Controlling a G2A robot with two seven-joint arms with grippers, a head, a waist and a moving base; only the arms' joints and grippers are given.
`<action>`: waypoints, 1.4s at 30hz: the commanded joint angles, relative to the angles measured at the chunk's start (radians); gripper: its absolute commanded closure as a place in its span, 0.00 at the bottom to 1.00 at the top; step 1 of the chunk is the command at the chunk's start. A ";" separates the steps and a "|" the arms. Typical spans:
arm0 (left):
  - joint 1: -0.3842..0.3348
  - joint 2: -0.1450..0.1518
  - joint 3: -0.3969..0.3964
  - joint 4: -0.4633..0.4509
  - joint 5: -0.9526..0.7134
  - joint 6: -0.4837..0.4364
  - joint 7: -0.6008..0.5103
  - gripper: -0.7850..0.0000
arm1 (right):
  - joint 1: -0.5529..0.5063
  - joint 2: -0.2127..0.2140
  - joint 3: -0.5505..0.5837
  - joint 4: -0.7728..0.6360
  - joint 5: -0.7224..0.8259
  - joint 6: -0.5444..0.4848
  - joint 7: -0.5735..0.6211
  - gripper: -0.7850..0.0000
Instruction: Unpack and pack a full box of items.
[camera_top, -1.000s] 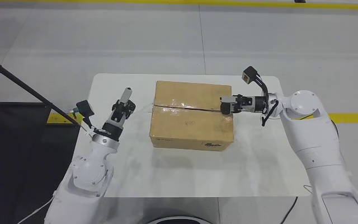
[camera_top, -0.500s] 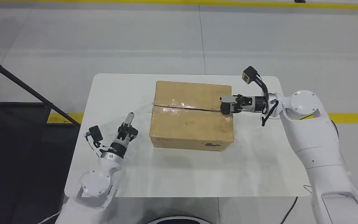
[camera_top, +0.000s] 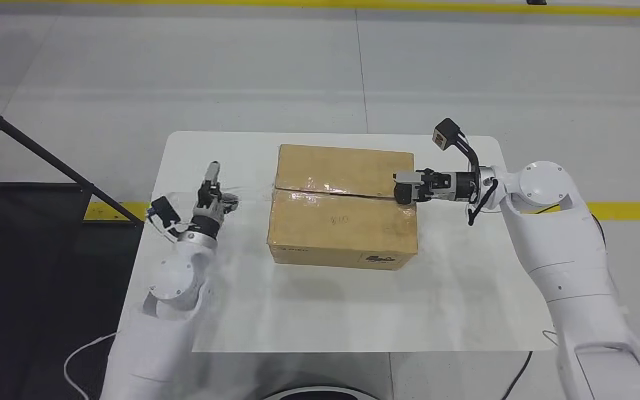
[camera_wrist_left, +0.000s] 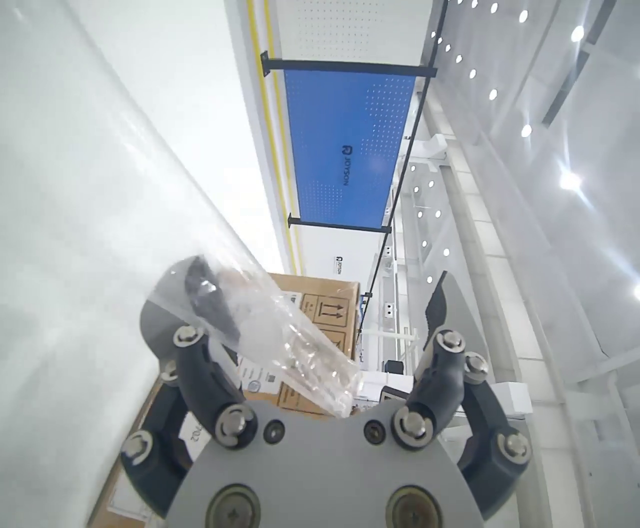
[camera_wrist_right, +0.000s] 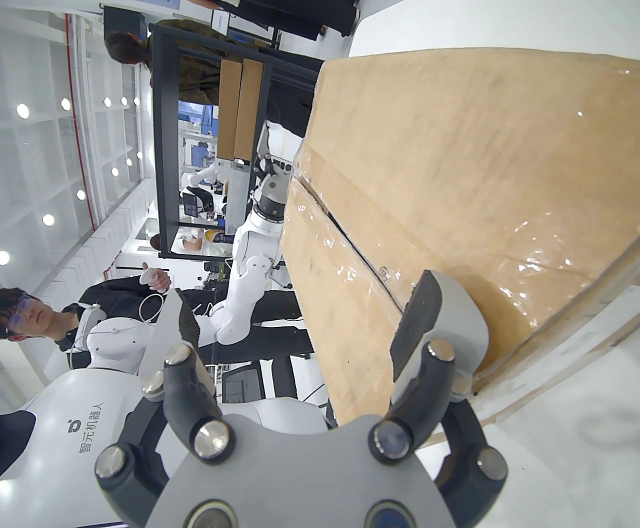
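Observation:
A closed cardboard box sits mid-table, its top seam covered with clear tape. My right gripper is open at the box's right end; in the right wrist view one finger rests on the box top beside the seam. My left gripper hangs open over the table left of the box, clear of it. In the left wrist view a crumpled strip of clear tape clings to one finger, and the box shows beyond.
The white table has free room in front of the box and on both sides. A thin black pole slants past the table's left edge, above a black mat on the floor.
My left arm swung toward the table's front, then back up and a little farther left of the box. The right arm and the box have not moved.

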 joint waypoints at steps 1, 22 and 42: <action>0.005 0.000 -0.011 -0.026 0.021 -0.011 0.026 0.00 | 0.000 0.000 0.000 0.000 0.000 0.000 0.000 0.00; -0.007 -0.023 0.072 -0.260 0.350 -0.020 0.191 0.00 | -0.055 0.011 0.030 -0.076 -0.001 0.002 -0.072 0.00; -0.114 -0.064 0.255 -0.306 0.423 0.049 0.136 0.00 | -0.232 0.072 0.221 -0.213 0.077 -0.061 -0.061 0.00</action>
